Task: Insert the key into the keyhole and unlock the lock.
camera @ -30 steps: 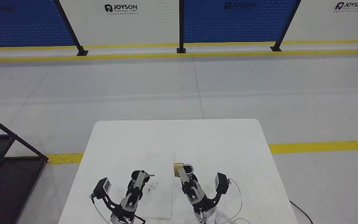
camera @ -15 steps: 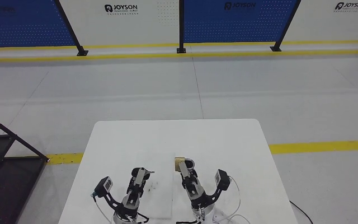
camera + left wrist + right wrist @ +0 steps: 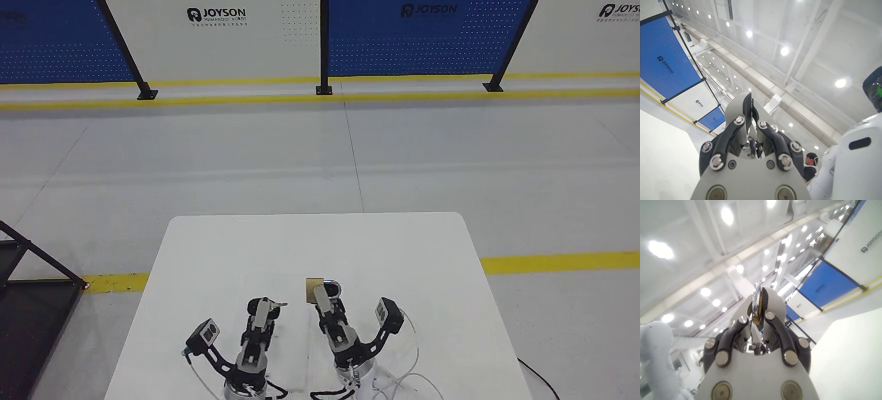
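Two rigid metal pieces: your right gripper (image 3: pixel 760 297) clamps the hefty brass padlock (image 3: pixel 755 307), left gripper (image 3: pixel 750 106) pinches the thin key (image 3: pixel 282 303).

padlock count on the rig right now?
1. The brass padlock is clamped in the right gripper, jaws pointing up, above the white table.

We see the left gripper (image 3: pixel 268 305), key (image 3: pixel 281 303) pinched in it, shifted toward the right edge of the table (image 3: pixel 400 260) — closer to the lock (image 3: pixel 314 284); the right gripper (image 3: pixel 320 292) has carried that lock slightly leftward — and toward the far edge.
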Available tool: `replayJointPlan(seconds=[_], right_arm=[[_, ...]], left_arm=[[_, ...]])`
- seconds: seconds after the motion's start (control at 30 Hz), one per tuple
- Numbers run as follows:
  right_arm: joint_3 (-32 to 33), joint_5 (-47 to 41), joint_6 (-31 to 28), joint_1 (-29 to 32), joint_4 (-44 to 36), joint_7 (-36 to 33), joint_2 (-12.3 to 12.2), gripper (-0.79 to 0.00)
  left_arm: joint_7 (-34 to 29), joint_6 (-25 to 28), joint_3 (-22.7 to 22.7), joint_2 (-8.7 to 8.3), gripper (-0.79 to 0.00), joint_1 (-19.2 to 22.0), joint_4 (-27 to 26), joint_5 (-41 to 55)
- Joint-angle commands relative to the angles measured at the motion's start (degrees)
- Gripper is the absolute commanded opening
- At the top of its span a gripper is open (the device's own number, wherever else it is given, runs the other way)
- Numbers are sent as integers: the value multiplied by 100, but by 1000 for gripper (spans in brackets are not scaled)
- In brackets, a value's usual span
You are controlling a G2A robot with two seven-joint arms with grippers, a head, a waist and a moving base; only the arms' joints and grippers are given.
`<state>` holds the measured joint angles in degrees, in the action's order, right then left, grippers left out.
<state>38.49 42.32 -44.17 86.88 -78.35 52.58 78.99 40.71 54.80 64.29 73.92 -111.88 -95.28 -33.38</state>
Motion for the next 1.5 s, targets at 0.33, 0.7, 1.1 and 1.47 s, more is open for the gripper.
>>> replayJointPlan(seconds=[0.33, 0.7, 1.1, 1.47], right_arm=[[-58, 138, 42, -56, 100, 157, 19, -785], [-58, 138, 42, -56, 100, 157, 19, -785], [-58, 138, 42, -56, 100, 157, 19, -785], [-58, 138, 42, -56, 100, 157, 19, -785]], left_arm=[[404, -580, -245, 158, -785, 121, -54, -271], [559, -988, -481, 273, -785, 328, 114, -464], [652, -1032, -526, 330, -785, 383, 129, -509], [696, -989, -491, 362, -785, 392, 146, -482]])
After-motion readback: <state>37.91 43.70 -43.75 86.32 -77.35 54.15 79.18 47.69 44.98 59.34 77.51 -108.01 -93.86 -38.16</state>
